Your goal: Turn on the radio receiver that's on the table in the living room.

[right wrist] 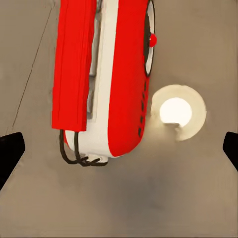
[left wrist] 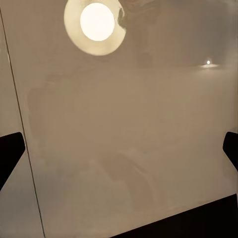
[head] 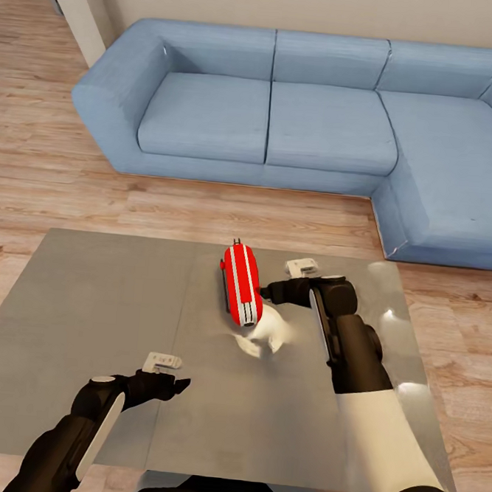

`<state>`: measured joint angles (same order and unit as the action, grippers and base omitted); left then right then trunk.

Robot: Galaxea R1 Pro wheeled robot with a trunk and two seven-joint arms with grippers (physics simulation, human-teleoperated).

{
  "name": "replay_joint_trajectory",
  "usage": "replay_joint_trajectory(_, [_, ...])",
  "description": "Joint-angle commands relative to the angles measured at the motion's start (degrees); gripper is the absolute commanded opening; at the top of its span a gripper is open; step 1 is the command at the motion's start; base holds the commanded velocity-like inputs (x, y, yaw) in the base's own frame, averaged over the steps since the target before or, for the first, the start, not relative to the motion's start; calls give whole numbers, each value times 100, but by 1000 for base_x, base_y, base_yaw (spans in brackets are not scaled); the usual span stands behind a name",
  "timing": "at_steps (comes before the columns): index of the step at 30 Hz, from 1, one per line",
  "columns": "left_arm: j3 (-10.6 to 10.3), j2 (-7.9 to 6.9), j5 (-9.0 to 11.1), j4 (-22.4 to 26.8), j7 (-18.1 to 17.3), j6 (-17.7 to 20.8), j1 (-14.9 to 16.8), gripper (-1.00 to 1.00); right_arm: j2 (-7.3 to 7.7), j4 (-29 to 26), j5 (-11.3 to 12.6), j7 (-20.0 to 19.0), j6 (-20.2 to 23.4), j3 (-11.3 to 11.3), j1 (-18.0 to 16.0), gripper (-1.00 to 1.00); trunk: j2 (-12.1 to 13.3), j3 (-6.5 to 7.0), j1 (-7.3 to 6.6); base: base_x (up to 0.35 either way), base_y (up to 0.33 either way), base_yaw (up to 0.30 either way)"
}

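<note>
The radio receiver point(head: 241, 282) stands on a narrow edge, its white-striped edge up, near the far middle of the grey table point(head: 85, 315). My right gripper point(head: 273, 291) hovers just to its right, close to it, whether touching I cannot tell. The right wrist view looks straight down on the radio receiver point(right wrist: 121, 74), its dial rim point(right wrist: 149, 39) and dark wire stand point(right wrist: 79, 157) showing; the right gripper point(right wrist: 119, 153) is open, its dark fingertips point(right wrist: 10, 154) wide apart with nothing between them. Over the bare table near its front, my left gripper point(head: 170, 384) is open too.
A blue L-shaped sofa point(head: 285, 123) runs along the far side and right, with light wood floor point(head: 204, 209) between it and the table. A seam point(head: 183, 315) crosses the tabletop. A ceiling lamp's reflection point(head: 265, 338) glares beside the radio and in the left wrist view point(left wrist: 96, 22).
</note>
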<state>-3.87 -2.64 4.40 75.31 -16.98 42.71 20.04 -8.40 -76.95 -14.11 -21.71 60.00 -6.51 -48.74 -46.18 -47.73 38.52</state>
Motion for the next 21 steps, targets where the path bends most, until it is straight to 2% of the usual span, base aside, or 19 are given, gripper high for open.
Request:
replay_joint_trajectory(1, [0, 0, 0, 1, 1, 0, 0, 100, -99, 74, -118, 23, 0, 0, -58, 100, 0, 0, 0, 0, 0, 0])
replay_joint_trajectory(2, [0, 0, 0, 1, 1, 0, 0, 100, -160, 133, -201, 37, 0, 0, -122, 100, 0, 0, 0, 0, 0, 0])
replay_joint_trajectory(5, [2, -6, 0, 1, -1, 0, 0, 100, -160, 259, -306, 41, 0, 0, -334, 100, 0, 0, 0, 0, 0, 0])
replay_joint_trajectory(10, [1, -1, 6, 1, -4, 0, 0, 100, -160, 563, -338, 72, 0, 0, -604, 100, 0, 0, 0, 0, 0, 0])
replay_joint_trajectory(14, [0, 7, 8, 1, -6, 0, 0, 100, -160, 1207, -345, 85, 0, 8, -970, 100, 0, 0, 0, 0, 0, 0])
replay_joint_trajectory(21, [0, 17, 9, 1, -2, 0, 0, 100, -160, 1633, -318, 95, -166, 17, -1223, 100, 0, 0, 0, 0, 0, 0])
